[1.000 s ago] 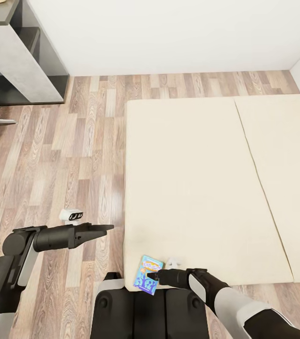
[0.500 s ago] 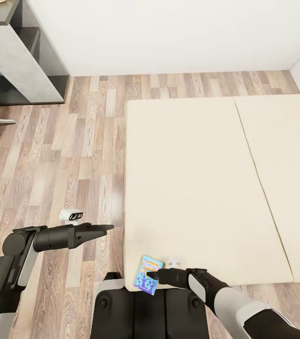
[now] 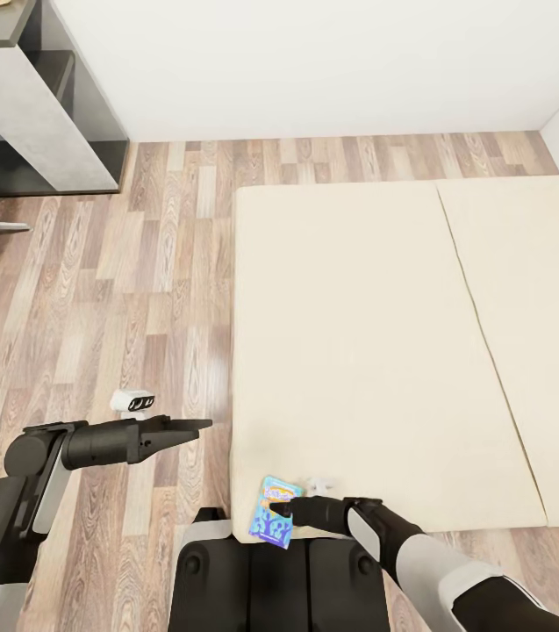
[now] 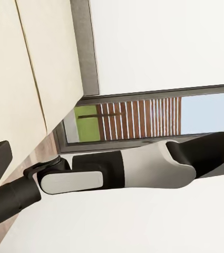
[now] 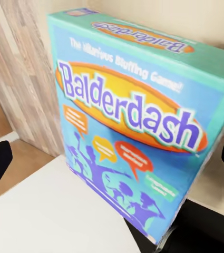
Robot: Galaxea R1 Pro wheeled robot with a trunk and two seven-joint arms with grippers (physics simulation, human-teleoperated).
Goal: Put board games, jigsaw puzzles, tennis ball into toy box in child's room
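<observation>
Reaching to the bed's (image 3: pixel 358 351) near edge, my right gripper (image 3: pixel 286 511) came to the board game (image 3: pixel 273 516), seemingly light, stiff, best pinched across its thin edges.

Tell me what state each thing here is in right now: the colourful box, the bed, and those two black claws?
Blue-and-teal Balderdash board game box: tilted at the near corner of the bed, by the right claw.
Large cream-beige bed: flat top bare apart from the box.
Right gripper: at the box; grip cannot be told.
Left gripper: holding nothing, out over the wood-plank floor; open or shut unclear.
</observation>
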